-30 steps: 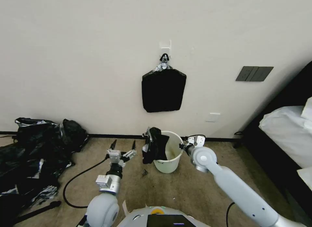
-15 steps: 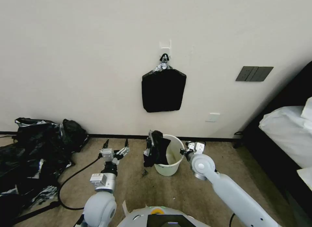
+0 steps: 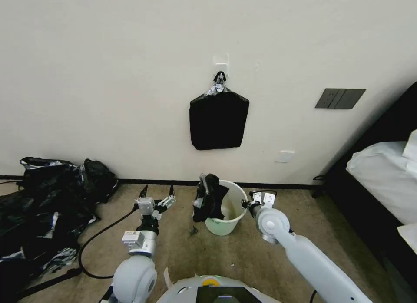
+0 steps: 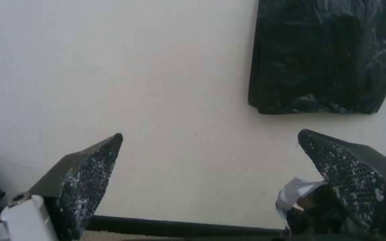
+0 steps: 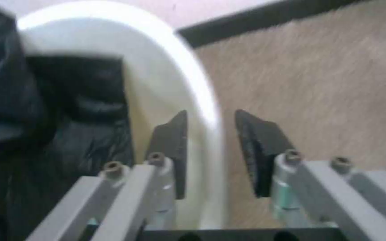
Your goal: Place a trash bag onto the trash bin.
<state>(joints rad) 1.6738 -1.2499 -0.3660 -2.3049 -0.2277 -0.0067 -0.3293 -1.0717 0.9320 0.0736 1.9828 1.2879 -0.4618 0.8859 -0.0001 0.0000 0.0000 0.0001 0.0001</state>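
Note:
The trash bin (image 3: 229, 216), a cream-white bucket, stands on the carpet by the wall and leans a little. The trash bag (image 3: 209, 198) is glossy black and crumpled. It hangs over the bin's left rim, partly inside (image 5: 45, 110) and partly down the outside. My right gripper (image 3: 246, 204) is at the bin's right rim (image 5: 202, 100), opening, with one finger inside and one outside. To the left of the bin, my left gripper (image 3: 157, 190) is held above the floor, open and holding nothing (image 4: 211, 134).
A flat black bundle (image 3: 218, 120) hangs from a wall hook above the bin. A heap of black plastic sheeting (image 3: 47, 203) lies at the left, with a black cable (image 3: 100, 238) on the carpet. A bed (image 3: 386, 177) stands on the right.
The bin has shifted slightly towards me and tilted, with my right gripper on its rim. My left gripper has moved only slightly to the left, away from the bag.

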